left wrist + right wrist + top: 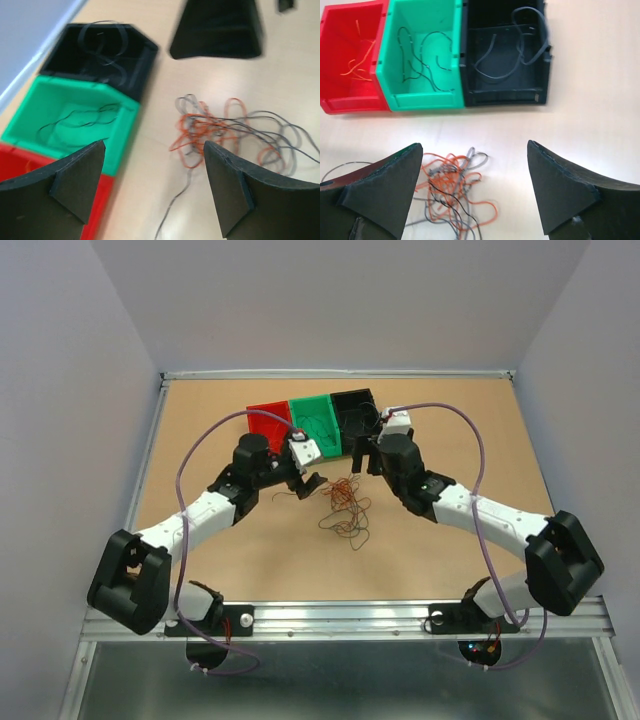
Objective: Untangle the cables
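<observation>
From above, my left gripper hangs just left of the cables, a loose knot of very thin, curly orange-red, brown and dark wires lying on the tan wooden worktop. My right gripper hangs just behind them. Past the knot stands a row of three touching bins: a red plastic bin, a green plastic bin and a black plastic bin. My left wrist view is blurred, but there the left gripper is spread wide and holds nothing. The cables lie on the worktop beyond its fingers, nearer the right-hand one, and the dark shape at the top is probably my right gripper. In my right wrist view, that gripper is likewise wide apart and empty, with the cables low between its fingers, towards the left-hand one. Orange strands lie in the red plastic bin, dark strands in the green and grey strands in the black.
</observation>
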Robot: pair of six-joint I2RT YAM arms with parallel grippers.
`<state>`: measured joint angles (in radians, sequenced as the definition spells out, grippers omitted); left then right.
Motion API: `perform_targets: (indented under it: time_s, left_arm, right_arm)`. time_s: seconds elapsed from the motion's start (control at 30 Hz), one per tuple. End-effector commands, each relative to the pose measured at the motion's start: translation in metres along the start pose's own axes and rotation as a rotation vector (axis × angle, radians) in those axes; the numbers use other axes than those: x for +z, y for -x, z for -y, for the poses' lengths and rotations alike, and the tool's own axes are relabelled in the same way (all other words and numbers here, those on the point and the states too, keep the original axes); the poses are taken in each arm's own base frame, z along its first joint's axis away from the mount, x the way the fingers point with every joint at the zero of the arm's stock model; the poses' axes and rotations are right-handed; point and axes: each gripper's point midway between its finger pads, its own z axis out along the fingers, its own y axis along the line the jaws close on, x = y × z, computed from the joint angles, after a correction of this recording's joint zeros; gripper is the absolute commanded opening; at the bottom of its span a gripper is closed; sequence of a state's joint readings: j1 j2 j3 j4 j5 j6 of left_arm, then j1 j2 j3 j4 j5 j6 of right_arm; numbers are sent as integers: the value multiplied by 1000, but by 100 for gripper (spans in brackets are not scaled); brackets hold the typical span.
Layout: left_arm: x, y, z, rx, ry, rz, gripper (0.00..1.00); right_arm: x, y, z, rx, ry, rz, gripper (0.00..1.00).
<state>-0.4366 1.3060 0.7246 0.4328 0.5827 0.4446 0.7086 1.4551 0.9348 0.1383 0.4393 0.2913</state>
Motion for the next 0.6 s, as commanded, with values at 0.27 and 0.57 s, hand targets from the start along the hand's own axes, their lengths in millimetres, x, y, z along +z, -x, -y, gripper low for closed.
perform_targets:
  time_s: [0.27, 0.57]
  left_arm:
    - [36, -21, 56, 183, -232, -135, 89]
    - [61, -53, 56, 142, -241, -259, 67]
  right_arm:
    - [-29, 4, 45, 71, -104, 79, 92]
    - [-39, 7, 49, 82, -98, 97, 93]
